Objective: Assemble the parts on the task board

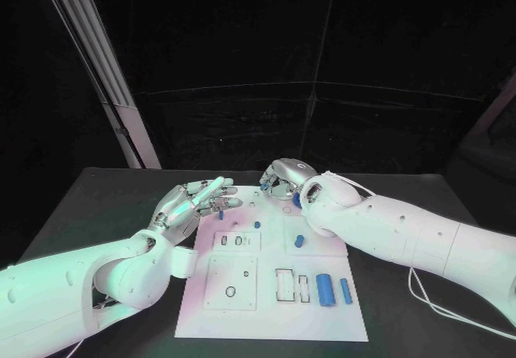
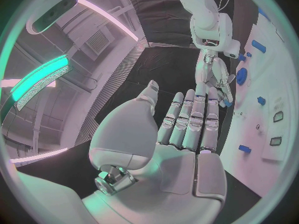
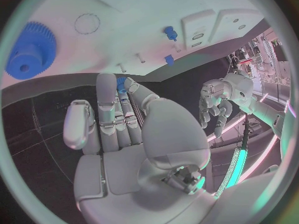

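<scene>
The white task board (image 1: pixel 269 298) lies mid-table. My left hand (image 1: pixel 194 203) hovers over the board's far left corner, fingers (image 2: pixel 190 119) straight and apart, holding nothing. At the far edge my right hand (image 1: pixel 282 179) points its fingers (image 3: pixel 112 109) down at the board. A small blue part (image 3: pixel 121 82) shows right at those fingertips; whether it is pinched is unclear. A blue gear (image 3: pixel 30 51) lies flat on the board beside that hand. Small blue pegs (image 1: pixel 221 214) (image 1: pixel 256 224) and a short blue piece (image 1: pixel 300 240) sit further in. Two blue cylinders (image 1: pixel 325 289) lie near the front right.
The board carries white blocks with slots and holes (image 1: pixel 236 240), a plate with a ring mark (image 1: pixel 233 283) and a rectangular recess (image 1: pixel 285 285). Black table (image 1: pixel 97 201) surrounds it. A pale post (image 1: pixel 113 82) rises behind on the left. A cable (image 1: pixel 430 302) trails beside my right arm.
</scene>
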`<move>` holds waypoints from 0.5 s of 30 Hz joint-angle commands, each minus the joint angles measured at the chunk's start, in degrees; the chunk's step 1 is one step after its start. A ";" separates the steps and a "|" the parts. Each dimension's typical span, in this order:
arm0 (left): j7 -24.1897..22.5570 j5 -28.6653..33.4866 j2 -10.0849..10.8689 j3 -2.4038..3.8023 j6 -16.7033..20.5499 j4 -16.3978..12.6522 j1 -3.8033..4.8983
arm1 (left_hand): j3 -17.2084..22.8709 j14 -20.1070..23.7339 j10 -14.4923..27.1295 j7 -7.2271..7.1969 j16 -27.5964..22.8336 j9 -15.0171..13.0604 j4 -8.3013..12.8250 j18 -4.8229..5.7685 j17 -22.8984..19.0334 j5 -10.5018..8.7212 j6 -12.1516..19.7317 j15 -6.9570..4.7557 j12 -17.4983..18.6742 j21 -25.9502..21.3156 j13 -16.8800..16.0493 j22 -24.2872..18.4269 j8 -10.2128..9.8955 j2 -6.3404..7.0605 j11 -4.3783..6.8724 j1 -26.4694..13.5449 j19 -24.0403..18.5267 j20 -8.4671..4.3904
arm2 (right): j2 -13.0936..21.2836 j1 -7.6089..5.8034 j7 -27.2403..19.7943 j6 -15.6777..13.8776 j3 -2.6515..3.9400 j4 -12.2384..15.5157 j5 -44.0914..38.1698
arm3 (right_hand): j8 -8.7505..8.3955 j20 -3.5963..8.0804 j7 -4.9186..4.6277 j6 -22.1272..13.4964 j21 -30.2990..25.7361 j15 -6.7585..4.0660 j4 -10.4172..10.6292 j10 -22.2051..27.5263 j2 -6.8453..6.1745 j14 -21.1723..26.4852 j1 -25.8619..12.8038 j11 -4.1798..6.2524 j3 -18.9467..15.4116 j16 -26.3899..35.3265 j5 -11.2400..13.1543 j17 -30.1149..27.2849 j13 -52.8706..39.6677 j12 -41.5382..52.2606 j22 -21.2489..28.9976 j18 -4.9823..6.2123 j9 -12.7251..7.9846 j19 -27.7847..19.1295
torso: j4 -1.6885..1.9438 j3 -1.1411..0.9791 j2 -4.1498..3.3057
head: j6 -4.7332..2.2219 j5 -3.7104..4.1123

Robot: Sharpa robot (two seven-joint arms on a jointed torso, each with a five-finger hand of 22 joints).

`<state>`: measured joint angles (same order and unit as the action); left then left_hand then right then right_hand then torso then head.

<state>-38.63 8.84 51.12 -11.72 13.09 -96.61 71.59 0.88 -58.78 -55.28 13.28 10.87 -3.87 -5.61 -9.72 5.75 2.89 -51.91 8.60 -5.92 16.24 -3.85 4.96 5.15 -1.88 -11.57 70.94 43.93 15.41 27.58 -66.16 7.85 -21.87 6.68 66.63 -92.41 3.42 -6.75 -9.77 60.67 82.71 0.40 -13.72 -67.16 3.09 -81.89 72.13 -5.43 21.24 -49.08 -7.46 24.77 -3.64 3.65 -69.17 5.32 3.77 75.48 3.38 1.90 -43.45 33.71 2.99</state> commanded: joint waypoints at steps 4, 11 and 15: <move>-1.08 0.09 -0.17 0.05 -1.15 0.02 0.19 | -0.14 -0.21 0.17 1.65 -0.36 0.08 0.10 -0.83 -0.07 0.14 0.46 0.37 0.21 -0.22 0.07 -0.06 -0.22 -0.68 -0.12 0.06 0.44 0.13 | -0.93 -0.37 -0.72 1.04 0.04 -1.17 0.52 | 0.28 -0.09 -0.05 0.25 0.29 0.09 0.15 -0.24 -0.68 0.48 -0.09 -0.17 0.60 -0.20 0.34 -0.09 -0.02 -0.09 -0.06 -0.89 0.04 0.19 | -0.05 0.05 0.02 | 0.00 -0.15; -0.85 0.09 -0.24 0.05 -1.25 0.11 0.38 | -0.14 -0.21 0.17 1.65 -0.36 0.08 0.10 -0.83 -0.07 0.14 0.46 0.37 0.21 -0.22 0.07 -0.06 -0.22 -0.68 -0.12 0.06 0.44 0.13 | -2.02 -0.47 -0.93 2.54 0.03 -2.44 0.84 | 0.26 -0.11 -0.07 0.19 0.32 0.12 0.38 -0.18 -0.95 0.48 -0.22 -0.20 0.88 -0.26 0.36 -0.13 -0.01 -0.10 -0.12 -0.91 0.03 0.23 | -0.07 0.10 0.00 | 0.05 -0.19; -0.79 0.09 -0.32 0.05 -1.31 0.17 0.50 | -0.14 -0.21 0.17 1.65 -0.36 0.08 0.10 -0.83 -0.07 0.14 0.46 0.37 0.21 -0.22 0.07 -0.06 -0.22 -0.68 -0.12 0.06 0.44 0.13 | -2.65 -0.51 -0.91 3.80 0.03 -3.07 0.90 | 0.25 -0.12 -0.07 0.15 0.32 0.12 0.47 -0.13 -1.08 0.49 -0.25 -0.21 1.01 -0.29 0.37 -0.14 -0.01 -0.11 -0.13 -0.91 0.03 0.23 | -0.04 0.11 -0.01 | 0.06 -0.26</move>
<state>-38.62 8.90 50.87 -11.73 12.79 -96.40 71.99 0.88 -58.78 -55.28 13.28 10.87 -3.87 -5.61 -9.72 5.76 2.89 -51.91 8.60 -5.92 16.24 -3.85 4.97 5.15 -1.88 -11.57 70.94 43.93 15.41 25.02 -66.49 7.48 -19.92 6.68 63.62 -91.78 3.50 -6.75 -9.77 60.66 82.71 0.61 -13.32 -67.15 2.48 -81.68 72.15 -5.44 21.85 -49.07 -7.46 24.72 -3.63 3.66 -69.24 5.32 3.75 75.48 3.32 2.00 -43.43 33.73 2.76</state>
